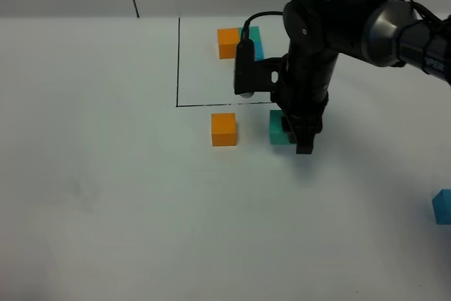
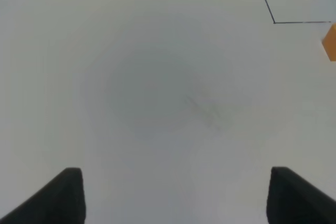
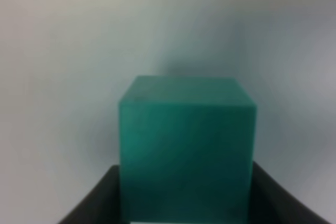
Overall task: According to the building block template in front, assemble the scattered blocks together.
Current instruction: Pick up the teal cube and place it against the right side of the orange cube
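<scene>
The building block template [image 1: 238, 41] lies at the back inside a thin black drawn rectangle [image 1: 178, 61]; its orange and teal cubes show, the arm covers the rest. The loose orange block [image 1: 224, 130] sits just in front of the frame's front line. To its right is the teal-green block [image 1: 280, 128], and my right gripper [image 1: 299, 135] is shut on it. In the right wrist view the teal-green block [image 3: 186, 145] fills the gap between the dark fingers [image 3: 97, 200]. The sky-blue block [image 1: 442, 206] lies at the far right edge. My left gripper [image 2: 178, 192] is open over bare table.
The white table [image 1: 106, 195] spreads to the left and front. In the left wrist view the frame's corner line [image 2: 265, 1] and the loose orange block [image 2: 331, 40] sit at the picture's edge. The right arm [image 1: 331, 26] reaches in from the back right.
</scene>
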Controlling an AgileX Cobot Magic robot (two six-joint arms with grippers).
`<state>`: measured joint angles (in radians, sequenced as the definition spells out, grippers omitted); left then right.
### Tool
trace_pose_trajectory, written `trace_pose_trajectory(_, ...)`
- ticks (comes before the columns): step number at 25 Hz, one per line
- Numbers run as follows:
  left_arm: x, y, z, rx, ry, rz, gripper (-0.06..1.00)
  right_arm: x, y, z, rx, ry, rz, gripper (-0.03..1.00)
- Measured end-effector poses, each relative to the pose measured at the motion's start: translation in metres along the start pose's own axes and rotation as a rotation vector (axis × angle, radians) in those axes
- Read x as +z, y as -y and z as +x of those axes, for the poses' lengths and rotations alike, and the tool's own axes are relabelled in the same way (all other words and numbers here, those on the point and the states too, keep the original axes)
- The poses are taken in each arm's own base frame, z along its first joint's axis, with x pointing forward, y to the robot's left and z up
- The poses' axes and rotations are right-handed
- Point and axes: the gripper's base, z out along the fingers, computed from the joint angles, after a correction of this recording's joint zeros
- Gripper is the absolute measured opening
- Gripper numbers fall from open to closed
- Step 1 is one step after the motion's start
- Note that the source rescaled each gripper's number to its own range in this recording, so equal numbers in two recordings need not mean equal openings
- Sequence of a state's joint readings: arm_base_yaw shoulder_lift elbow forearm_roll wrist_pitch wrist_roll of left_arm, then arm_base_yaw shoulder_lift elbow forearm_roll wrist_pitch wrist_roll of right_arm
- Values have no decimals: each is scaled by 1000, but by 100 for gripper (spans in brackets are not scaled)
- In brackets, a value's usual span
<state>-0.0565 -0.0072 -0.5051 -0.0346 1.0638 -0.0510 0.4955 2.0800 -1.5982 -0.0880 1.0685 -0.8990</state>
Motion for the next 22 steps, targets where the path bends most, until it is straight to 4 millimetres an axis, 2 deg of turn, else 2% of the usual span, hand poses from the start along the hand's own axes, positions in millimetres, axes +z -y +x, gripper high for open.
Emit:
trace_pose_trajectory(6, 0, 0, 0, 0, 0, 0, 54, 23, 19, -18, -28, -18, -28, 1)
trace_pose_trajectory(13, 0, 0, 0, 0, 0, 0, 54, 51, 23, -24, -50, -27, -60, 0)
trace_pose_trajectory(22, 0, 0, 0, 0, 0, 0, 54, 54, 24, -34, -62, 16, -25, 0)
